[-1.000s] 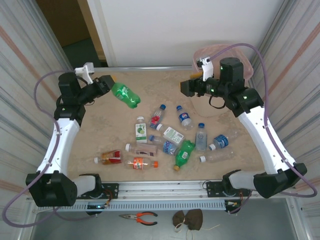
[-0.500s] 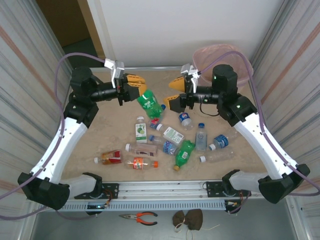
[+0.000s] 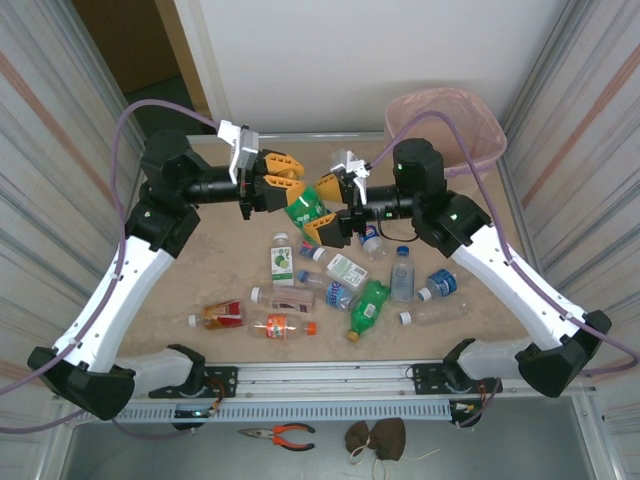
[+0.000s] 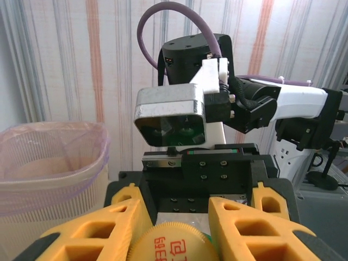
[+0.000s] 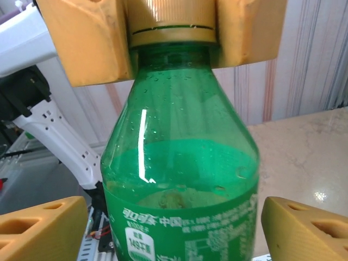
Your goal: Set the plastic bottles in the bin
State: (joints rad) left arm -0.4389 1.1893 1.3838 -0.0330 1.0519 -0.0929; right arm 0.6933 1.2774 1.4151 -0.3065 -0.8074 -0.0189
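Observation:
A green bottle (image 3: 304, 208) hangs in the air above the middle of the table. My left gripper (image 3: 291, 181) is shut on its yellow cap (image 4: 168, 246). My right gripper (image 3: 319, 207) is open, with a finger on each side of the bottle's body (image 5: 179, 163); narrow gaps show at both sides. In the right wrist view the left gripper's fingers (image 5: 81, 38) clamp the cap from above. The bin (image 3: 492, 130), with its pink liner, stands at the far right corner. Several plastic bottles lie on the table: a green one (image 3: 367, 305), clear blue-capped ones (image 3: 402, 275), an orange-labelled one (image 3: 283, 326).
Striped curtains close in the table on the left and right. Pliers (image 3: 281, 434) and a brown cloth (image 3: 377, 438) lie on the ledge below the arm bases. From the left wrist the bin (image 4: 49, 163) shows at the left, behind the right arm's wrist (image 4: 179, 114).
My left gripper has carried the green bottle rightward to the table's middle. My right arm has swung left from the bin, and its open fingers now straddle the bottle.

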